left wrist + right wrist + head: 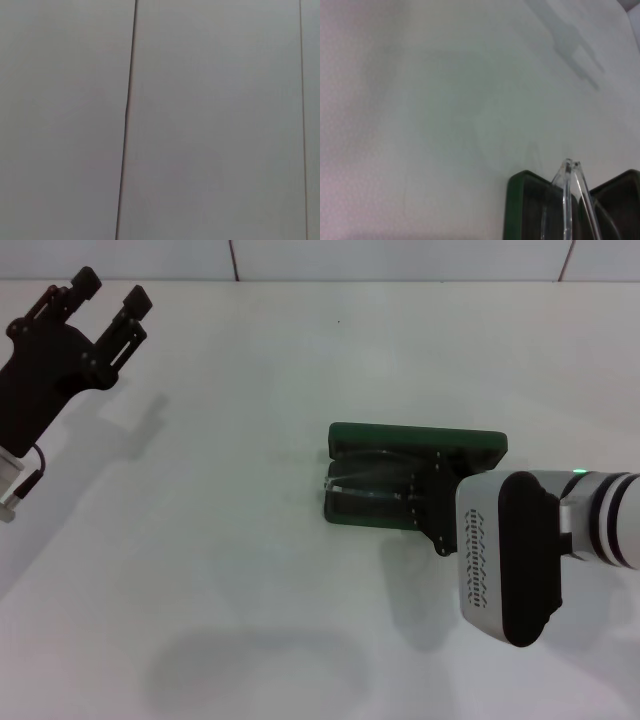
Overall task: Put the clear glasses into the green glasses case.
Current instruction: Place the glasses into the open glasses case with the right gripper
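Note:
The green glasses case (470,445) lies open at the table's centre right, its lid toward the far side. The clear glasses (355,478) are held just above it, over the dark lining. My right gripper (411,498) reaches over the case from the right and is shut on the glasses. In the right wrist view the glasses (568,190) rise a little past the rim of the case (520,210). My left gripper (108,298) hangs open and holds nothing at the far left, well away from the case.
The white table (220,570) stretches out left of and in front of the case. A tiled wall (400,258) runs along the far edge; the left wrist view shows only that wall (210,120).

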Tool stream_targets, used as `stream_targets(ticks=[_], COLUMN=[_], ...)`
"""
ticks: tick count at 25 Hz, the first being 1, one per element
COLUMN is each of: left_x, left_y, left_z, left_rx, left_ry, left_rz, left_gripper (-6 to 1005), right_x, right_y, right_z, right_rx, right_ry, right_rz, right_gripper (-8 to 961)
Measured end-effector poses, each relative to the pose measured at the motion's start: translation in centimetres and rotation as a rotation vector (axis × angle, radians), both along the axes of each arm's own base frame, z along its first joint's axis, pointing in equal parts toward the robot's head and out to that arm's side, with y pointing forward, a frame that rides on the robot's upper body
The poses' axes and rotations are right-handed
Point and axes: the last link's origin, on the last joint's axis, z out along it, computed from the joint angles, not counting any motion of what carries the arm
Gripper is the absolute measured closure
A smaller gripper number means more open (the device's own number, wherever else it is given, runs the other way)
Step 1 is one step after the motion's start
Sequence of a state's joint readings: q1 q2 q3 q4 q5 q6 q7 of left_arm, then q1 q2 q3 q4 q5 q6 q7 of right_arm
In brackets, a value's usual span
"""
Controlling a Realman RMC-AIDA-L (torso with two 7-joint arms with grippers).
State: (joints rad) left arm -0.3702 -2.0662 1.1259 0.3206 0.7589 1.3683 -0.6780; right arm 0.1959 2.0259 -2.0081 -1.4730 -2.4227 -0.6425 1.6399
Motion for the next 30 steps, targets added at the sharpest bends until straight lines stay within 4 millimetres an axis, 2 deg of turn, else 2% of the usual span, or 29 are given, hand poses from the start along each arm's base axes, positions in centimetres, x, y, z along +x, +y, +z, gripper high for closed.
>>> stream_targets(ticks=[9,16,30], left_x=[0.2,0.3,0.4], left_y=[0.1,0.1,-0.1], left_z=[0.0,-0.1,-0.3], left_rx=[0.001,0.011,0.008], left_ry=[0.005,0.022,0.017], left_rz=[-0.009,-0.017,-0.025], left_gripper=[360,360,361], right_x=[-0.8,-1.4,-1.3], right_y=[-0.2,-0.6,-0.6], right_z=[1.5,2.0,0.9], right_rx=[0.02,0.027,0.044], right_ry=[-0.042,-0.066,-0.091], right_rz=[-0.109,-0.146,-0.106], right_gripper=[888,888,887])
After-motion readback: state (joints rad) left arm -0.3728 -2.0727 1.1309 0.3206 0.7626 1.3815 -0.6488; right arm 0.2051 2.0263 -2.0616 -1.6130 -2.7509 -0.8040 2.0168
